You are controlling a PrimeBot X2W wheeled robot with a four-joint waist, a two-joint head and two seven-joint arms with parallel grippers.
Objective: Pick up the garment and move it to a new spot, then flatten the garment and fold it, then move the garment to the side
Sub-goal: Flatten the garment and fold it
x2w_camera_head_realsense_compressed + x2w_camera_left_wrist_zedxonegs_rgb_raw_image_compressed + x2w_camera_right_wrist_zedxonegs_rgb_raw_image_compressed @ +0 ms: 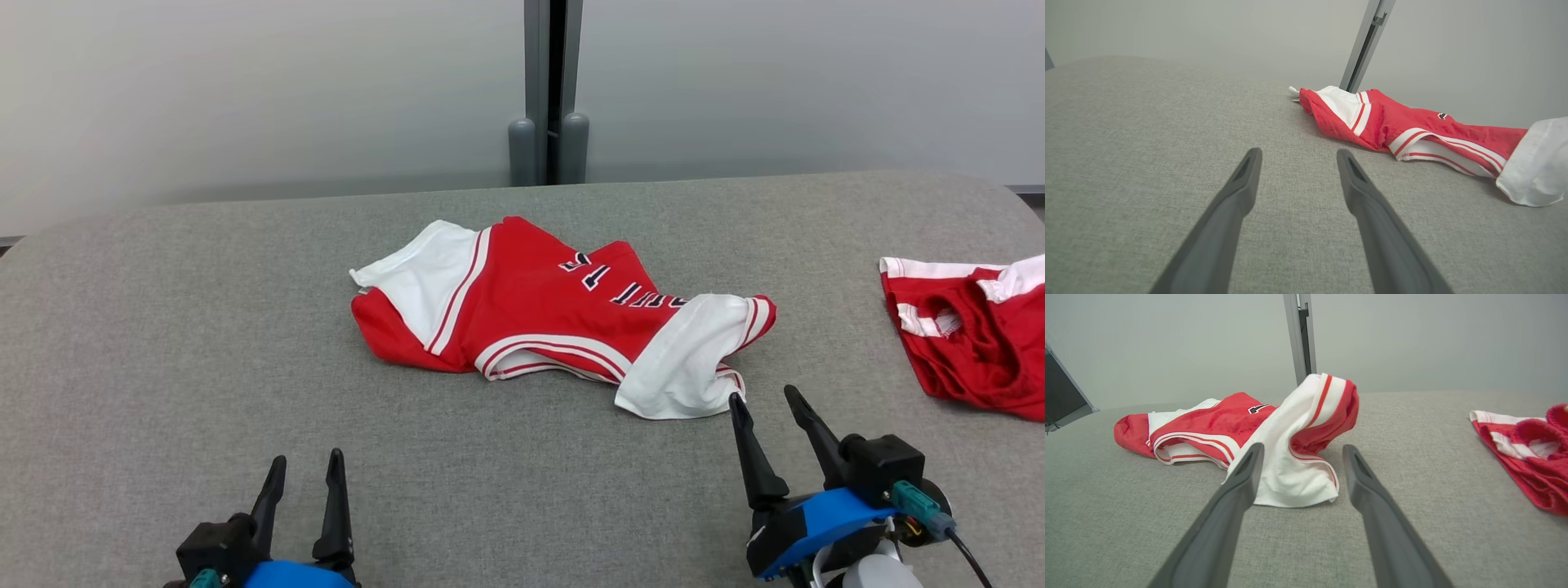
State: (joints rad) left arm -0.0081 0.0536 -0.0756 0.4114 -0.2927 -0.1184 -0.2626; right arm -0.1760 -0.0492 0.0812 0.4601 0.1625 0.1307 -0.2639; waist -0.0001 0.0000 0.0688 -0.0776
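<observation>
A crumpled red and white garment (pixel 539 314) with dark lettering lies in the middle of the grey table (pixel 163 343). My right gripper (pixel 766 397) stands open just in front of the garment's white right end, fingertips almost at its hem; its wrist view shows that white fold (pixel 1294 473) lying between and beyond the fingers. My left gripper (pixel 307 459) is open near the front left of the table, well short of the garment (pixel 1392 126), with nothing between its fingers.
A second red and white piece of clothing (pixel 971 335) lies bunched at the table's right edge (pixel 1527 453). Behind the table stands a pale wall with a grey vertical post (pixel 549 90).
</observation>
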